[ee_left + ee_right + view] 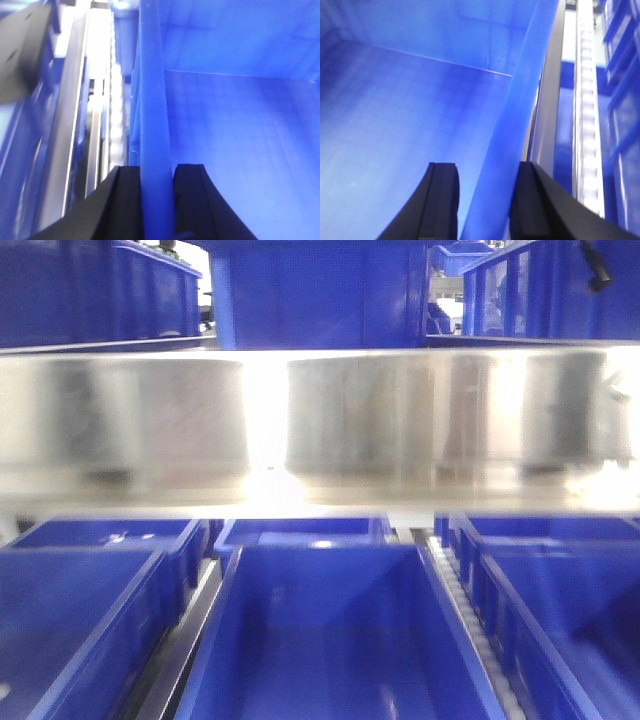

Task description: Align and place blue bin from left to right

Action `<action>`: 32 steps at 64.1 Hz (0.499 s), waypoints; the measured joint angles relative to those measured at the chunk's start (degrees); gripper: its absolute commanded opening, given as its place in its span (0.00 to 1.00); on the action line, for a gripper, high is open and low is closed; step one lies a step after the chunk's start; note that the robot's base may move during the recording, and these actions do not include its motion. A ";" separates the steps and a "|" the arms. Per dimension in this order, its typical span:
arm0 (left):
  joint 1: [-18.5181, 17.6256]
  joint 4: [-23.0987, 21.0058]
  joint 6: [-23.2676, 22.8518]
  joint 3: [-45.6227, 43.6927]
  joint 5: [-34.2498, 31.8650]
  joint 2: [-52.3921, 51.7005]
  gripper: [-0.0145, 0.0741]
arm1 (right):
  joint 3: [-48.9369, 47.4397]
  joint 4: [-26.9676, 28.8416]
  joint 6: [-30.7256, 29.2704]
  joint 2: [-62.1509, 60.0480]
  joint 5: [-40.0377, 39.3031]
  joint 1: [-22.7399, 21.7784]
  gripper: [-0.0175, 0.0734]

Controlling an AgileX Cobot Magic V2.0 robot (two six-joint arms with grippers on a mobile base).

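Observation:
The blue bin (330, 640) stands open-topped in the middle of the lower shelf, between two others. In the left wrist view my left gripper (157, 172) is shut on the bin's left wall (152, 100), one black finger on each side of the rim. The bin's floor (240, 140) spreads to the right of it. In the right wrist view my right gripper (487, 170) straddles the bin's right wall (520, 100). It is open: the outer finger lies against the wall and a gap shows at the inner finger. Neither gripper shows in the front view.
A shiny metal shelf beam (320, 420) crosses just above the bin. Neighbouring blue bins stand at left (80, 620) and right (570, 620), more behind and on the upper shelf (320, 290). Roller tracks (585, 125) and metal rails (75, 125) run along both sides.

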 measured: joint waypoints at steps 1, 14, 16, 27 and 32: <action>0.00 0.11 0.00 0.00 0.00 0.00 0.14 | 0.00 0.10 0.00 -0.02 0.00 0.00 0.12; 0.00 0.04 0.00 0.00 0.10 0.00 0.14 | 0.00 0.10 0.00 0.02 0.00 0.00 0.12; 0.00 0.04 0.00 0.00 0.10 0.00 0.14 | 0.00 0.10 0.00 0.02 0.00 0.00 0.12; -0.03 -0.07 0.00 0.00 0.10 0.00 0.14 | -0.02 0.10 0.00 -0.09 0.10 -0.13 0.12; -0.03 -0.07 0.00 0.00 0.10 0.00 0.14 | -0.02 0.10 0.00 -0.09 0.10 -0.13 0.12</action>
